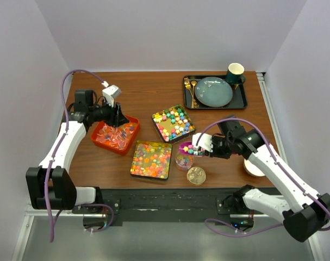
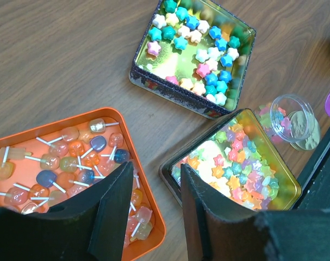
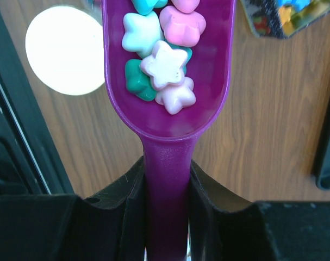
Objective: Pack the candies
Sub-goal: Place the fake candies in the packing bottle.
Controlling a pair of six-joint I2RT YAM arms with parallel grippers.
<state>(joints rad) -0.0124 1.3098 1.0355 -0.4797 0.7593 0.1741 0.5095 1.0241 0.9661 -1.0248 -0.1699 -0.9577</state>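
My right gripper (image 1: 208, 147) (image 3: 166, 185) is shut on the handle of a purple scoop (image 1: 187, 148) (image 3: 167, 109). The scoop carries several pastel star candies (image 3: 165, 65) and hovers over a small clear cup (image 1: 183, 161) (image 2: 292, 122). A square tin of star candies (image 1: 174, 123) (image 2: 194, 54) lies mid-table. A second tin of glossy multicoloured candies (image 1: 151, 159) (image 2: 235, 163) lies nearer. My left gripper (image 1: 119, 120) (image 2: 155, 174) is open and empty, above the right edge of an orange tray of lollipops (image 1: 116, 135) (image 2: 61, 157).
A round lid (image 1: 196, 175) (image 3: 65, 49) lies by the near edge beside the cup. A black tray (image 1: 215, 103) with a plate, gold cutlery and a green cup (image 1: 235, 72) stands at the back right. A white cup (image 1: 253, 168) sits under my right arm.
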